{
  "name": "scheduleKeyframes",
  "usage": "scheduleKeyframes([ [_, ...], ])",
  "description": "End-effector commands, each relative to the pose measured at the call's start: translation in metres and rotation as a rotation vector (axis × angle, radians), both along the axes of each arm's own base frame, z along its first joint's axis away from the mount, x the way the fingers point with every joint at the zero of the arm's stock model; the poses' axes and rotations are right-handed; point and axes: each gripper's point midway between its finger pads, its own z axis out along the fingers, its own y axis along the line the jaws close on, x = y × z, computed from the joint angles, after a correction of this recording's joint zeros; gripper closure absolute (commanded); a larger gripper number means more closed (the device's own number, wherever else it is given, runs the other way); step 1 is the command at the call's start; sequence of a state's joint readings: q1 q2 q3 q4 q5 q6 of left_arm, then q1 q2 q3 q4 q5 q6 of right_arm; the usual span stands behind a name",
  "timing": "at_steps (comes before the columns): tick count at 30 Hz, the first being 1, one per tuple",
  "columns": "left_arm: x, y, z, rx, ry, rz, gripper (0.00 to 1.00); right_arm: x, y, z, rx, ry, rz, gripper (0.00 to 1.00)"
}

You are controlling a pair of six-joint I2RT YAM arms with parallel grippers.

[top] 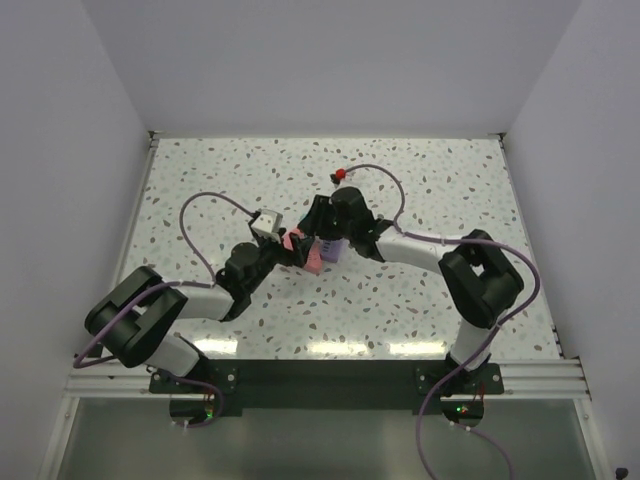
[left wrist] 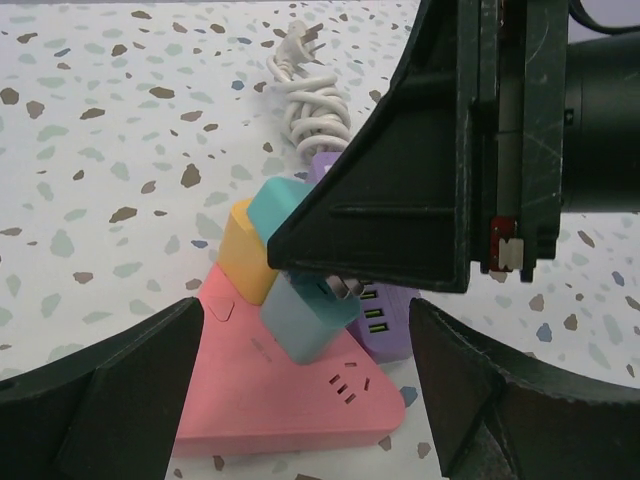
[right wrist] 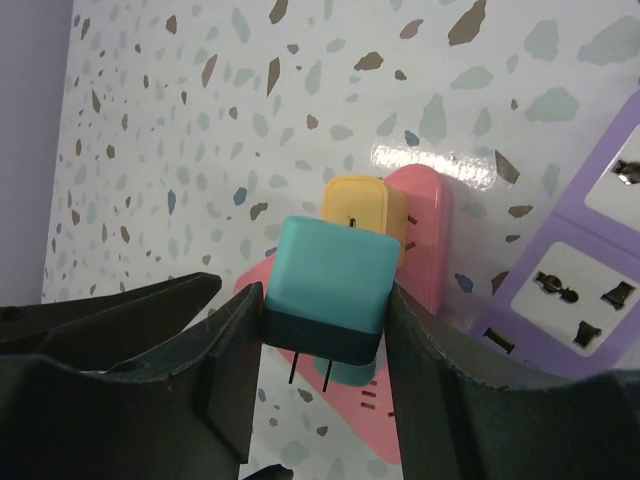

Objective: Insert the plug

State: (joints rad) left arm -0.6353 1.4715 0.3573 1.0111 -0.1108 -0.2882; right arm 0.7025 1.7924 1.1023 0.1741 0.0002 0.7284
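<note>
A pink triangular power strip (left wrist: 290,395) lies on the speckled table, with a yellow plug (left wrist: 245,255) and a pale blue plug (left wrist: 305,320) standing in it. My right gripper (right wrist: 325,300) is shut on a teal plug (right wrist: 330,275) and holds it above the strip, prongs down and free in the air. The teal plug also shows in the left wrist view (left wrist: 285,205). My left gripper (left wrist: 305,345) is open, one finger on each side of the pink strip; its left finger is close to the strip's edge. In the top view both grippers (top: 290,245) (top: 322,225) meet at the table's middle.
A purple power strip (left wrist: 385,320) with USB ports lies right next to the pink one; it also shows in the right wrist view (right wrist: 580,260). A coiled white cable (left wrist: 310,95) with its own plug lies behind them. White walls enclose the table (top: 200,180).
</note>
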Motion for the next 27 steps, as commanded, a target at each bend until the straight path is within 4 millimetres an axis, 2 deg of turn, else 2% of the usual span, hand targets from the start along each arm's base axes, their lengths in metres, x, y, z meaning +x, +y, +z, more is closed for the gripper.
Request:
scheduleKeyframes([
  [1, 0.007, -0.009, 0.030, -0.151, -0.047, 0.016, 0.12, -0.009, 0.021, 0.043, 0.136, -0.068, 0.033, 1.00],
  [4, 0.010, -0.008, 0.030, -0.180, -0.029, 0.039, 0.16, -0.018, 0.027, 0.048, 0.170, -0.072, 0.040, 1.00],
  [9, 0.008, -0.010, 0.027, -0.199, -0.017, 0.030, 0.20, -0.022, 0.031, 0.062, 0.214, -0.096, 0.033, 1.00],
  [17, 0.007, -0.009, 0.041, -0.245, -0.052, 0.028, 0.30, -0.033, 0.040, 0.068, 0.247, -0.091, 0.083, 1.00],
  [23, 0.002, -0.008, 0.058, -0.291, -0.107, 0.008, 0.47, -0.042, 0.040, 0.058, 0.238, -0.066, 0.116, 1.00],
  [27, -0.002, -0.012, 0.059, -0.289, -0.123, -0.024, 0.61, -0.048, 0.042, 0.053, 0.242, -0.049, 0.146, 1.00],
])
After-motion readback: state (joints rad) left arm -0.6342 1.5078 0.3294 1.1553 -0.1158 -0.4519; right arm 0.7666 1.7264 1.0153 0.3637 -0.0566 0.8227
